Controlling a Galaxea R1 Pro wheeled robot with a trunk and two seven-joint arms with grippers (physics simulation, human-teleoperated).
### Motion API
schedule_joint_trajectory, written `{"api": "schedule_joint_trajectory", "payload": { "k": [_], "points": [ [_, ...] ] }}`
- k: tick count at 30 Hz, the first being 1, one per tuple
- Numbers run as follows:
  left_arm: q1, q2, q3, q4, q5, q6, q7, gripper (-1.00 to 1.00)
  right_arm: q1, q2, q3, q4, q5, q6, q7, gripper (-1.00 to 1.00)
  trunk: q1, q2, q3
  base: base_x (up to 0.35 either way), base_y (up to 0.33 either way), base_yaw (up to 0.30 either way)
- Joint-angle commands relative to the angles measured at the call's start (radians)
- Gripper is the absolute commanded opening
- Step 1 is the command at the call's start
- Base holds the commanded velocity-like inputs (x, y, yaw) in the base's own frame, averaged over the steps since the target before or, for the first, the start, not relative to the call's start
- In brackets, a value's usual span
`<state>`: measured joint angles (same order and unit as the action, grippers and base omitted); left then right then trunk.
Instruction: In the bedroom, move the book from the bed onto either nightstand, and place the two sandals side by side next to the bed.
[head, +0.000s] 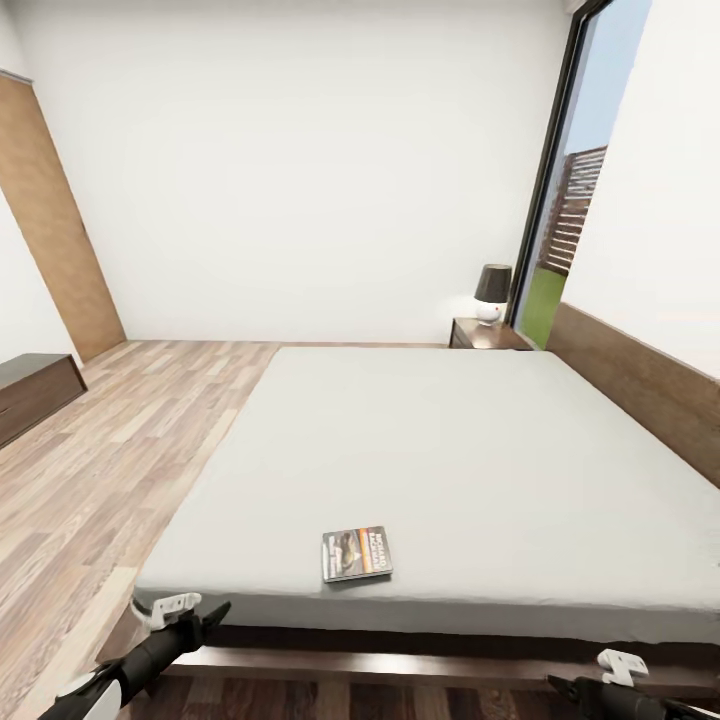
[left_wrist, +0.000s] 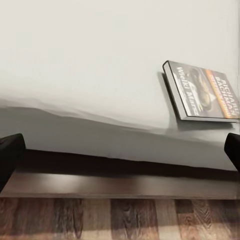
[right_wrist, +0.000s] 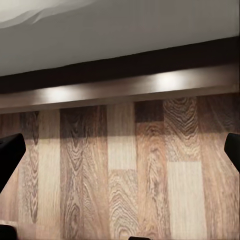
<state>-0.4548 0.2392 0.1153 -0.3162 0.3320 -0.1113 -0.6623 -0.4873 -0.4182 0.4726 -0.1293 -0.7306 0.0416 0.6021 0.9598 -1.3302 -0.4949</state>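
Observation:
The book (head: 356, 553), a thin dark paperback with an orange band, lies flat on the grey mattress of the bed (head: 450, 450), close to its near edge. In the left wrist view the book (left_wrist: 202, 91) lies beyond the mattress edge, off to one side. My left gripper (head: 205, 618) hangs low in front of the bed's near edge, left of the book, and is open (left_wrist: 120, 155) and empty. Further right, by the dark bed frame, my right gripper (head: 585, 688) is open (right_wrist: 120, 155) over bare floor planks. The nightstand (head: 485, 333) stands at the far right corner. The sandals are out of view.
A dark-shaded lamp (head: 491, 293) sits on the nightstand beside a tall dark-framed window (head: 575, 190). The headboard (head: 640, 385) runs along the right wall. A tan door (head: 55, 230) and a long low dark cabinet (head: 35, 390) are on the left, with wood floor (head: 120, 440) between.

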Motion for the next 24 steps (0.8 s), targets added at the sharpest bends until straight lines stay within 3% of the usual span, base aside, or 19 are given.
{"api": "schedule_joint_trajectory", "payload": {
  "k": [1, 24],
  "points": [
    [-0.001, 0.0, 0.001, 0.002, 0.004, -0.001, -0.005, 1.0, 0.0, -0.001, 0.006, 0.0, -0.01, 0.004, 0.002, 1.0, 0.0, -0.001, -0.001, 0.0, -0.273, 0.0],
    [-0.001, 0.0, 0.001, 0.001, 0.004, -0.001, -0.005, 1.0, 0.0, -0.001, 0.006, 0.0, -0.01, 0.004, 0.002, 1.0, 0.0, -0.001, -0.001, 0.0, -0.273, 0.0]
  ]
}}
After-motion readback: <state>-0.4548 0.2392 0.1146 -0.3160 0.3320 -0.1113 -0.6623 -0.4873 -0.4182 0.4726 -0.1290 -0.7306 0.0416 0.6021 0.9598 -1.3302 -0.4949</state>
